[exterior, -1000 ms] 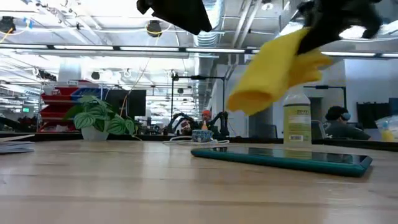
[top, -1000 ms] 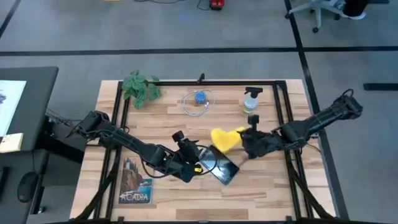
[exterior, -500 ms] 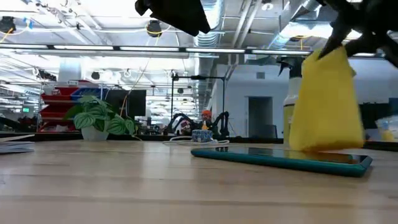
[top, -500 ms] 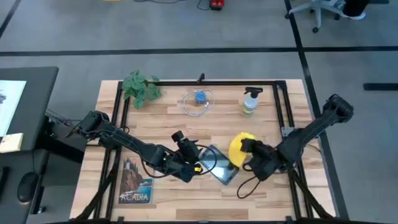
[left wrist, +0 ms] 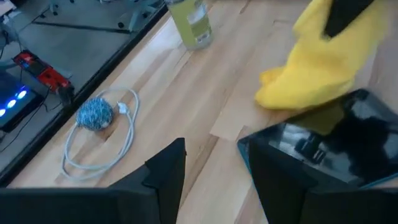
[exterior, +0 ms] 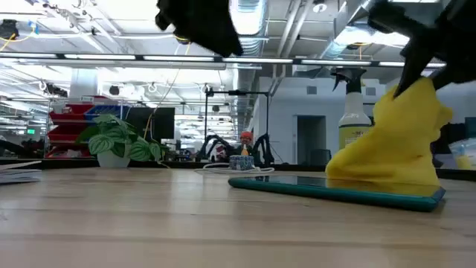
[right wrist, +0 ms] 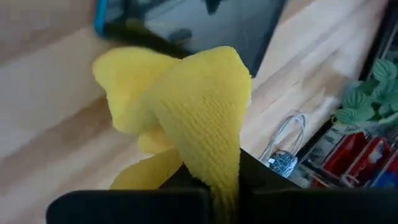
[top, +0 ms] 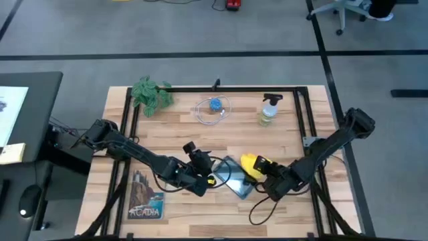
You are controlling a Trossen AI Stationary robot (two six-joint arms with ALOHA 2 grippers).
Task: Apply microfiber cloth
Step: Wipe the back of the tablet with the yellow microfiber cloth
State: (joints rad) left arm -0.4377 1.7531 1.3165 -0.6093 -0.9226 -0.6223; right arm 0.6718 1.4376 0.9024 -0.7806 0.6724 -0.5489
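Now pinched tight in the right gripper [top: 262, 175]: the yellow cloth [top: 251, 165], bunched and pressed down on one end of the dark tablet [top: 233, 178] on the table [top: 200, 207]. Hovering beside the tablet's other end with fingers parted, holding nothing: the left gripper [top: 206, 166].

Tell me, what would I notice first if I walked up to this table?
The bright yellow soft microfiber cloth, bunched in the right pincer and touching the dark flat rectangular tablet near the table's front middle. The left pincer, open, hovers at the tablet's other side. At the back stand a leafy green plant and a clear spray bottle.
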